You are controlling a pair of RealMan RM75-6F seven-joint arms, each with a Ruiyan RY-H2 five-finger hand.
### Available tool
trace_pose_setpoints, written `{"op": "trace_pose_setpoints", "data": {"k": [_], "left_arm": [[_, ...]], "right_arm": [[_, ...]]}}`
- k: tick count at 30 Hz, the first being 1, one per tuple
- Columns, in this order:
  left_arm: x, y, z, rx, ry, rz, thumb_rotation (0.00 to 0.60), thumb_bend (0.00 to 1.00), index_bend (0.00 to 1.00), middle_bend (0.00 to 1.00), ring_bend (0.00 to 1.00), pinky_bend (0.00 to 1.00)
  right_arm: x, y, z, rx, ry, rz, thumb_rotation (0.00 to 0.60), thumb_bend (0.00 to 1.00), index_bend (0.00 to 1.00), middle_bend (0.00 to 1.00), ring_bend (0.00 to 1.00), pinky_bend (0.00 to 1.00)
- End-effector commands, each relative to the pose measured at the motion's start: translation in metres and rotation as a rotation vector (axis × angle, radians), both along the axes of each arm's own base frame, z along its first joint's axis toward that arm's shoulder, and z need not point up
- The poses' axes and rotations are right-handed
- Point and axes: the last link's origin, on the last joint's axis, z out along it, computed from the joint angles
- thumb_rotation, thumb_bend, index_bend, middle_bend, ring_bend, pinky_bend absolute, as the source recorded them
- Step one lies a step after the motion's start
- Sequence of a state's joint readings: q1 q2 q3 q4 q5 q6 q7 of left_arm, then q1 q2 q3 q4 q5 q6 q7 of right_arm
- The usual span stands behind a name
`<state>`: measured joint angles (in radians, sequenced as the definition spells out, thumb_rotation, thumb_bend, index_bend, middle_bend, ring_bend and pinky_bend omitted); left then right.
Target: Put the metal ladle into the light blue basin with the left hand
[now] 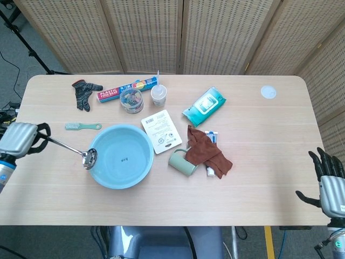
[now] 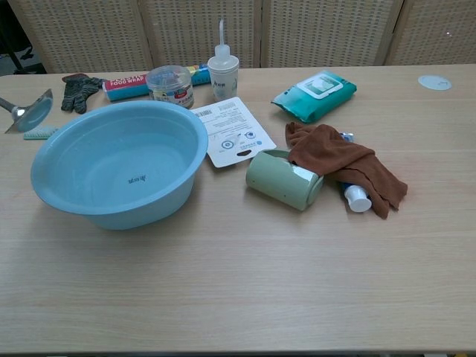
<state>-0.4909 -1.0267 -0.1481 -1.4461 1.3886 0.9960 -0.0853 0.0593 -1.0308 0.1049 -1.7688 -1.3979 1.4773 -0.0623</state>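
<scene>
Metal ladle pinched in my left hand, bowl at the light blue basin's nine o'clock rim; right hand spread.

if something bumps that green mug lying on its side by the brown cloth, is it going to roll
Probably a little. The green mug lies on its round side, so a nudge could start it rolling. Its handle and the brown cloth touching it would likely stop it soon. It looks rigid, not floppy.
</scene>
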Motion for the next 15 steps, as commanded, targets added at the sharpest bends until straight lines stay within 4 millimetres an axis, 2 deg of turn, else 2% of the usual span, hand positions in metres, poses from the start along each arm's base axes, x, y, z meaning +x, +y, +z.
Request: {"op": "trace_pose_setpoints", "data": {"k": [1, 7, 15], "left_arm": [[0.056, 0.017, -0.023, -0.028, 0.039, -0.090, 0.600, 0.53, 0.80, 0.93, 0.90, 0.94], [0.086, 0.035, -0.063, -0.046, 0.172, -0.131, 0.600, 0.54, 0.80, 0.93, 0.90, 0.94], [0.105, 0.052, -0.107, -0.111, 0.241, -0.069, 0.600, 0.53, 0.80, 0.93, 0.90, 0.94]], "right_arm": [[0.000, 0.000, 0.002, -0.003, -0.010, -0.001, 0.600, 0.00, 0.00, 0.00, 0.00, 0.00], [-0.001, 0.000, 0.005, -0.003, -0.029, -0.005, 0.600, 0.00, 0.00, 0.00, 0.00, 0.00], [-0.002, -0.001, 0.006, 0.007, -0.044, -0.011, 0.600, 0.00, 0.00, 0.00, 0.00, 0.00]]}}
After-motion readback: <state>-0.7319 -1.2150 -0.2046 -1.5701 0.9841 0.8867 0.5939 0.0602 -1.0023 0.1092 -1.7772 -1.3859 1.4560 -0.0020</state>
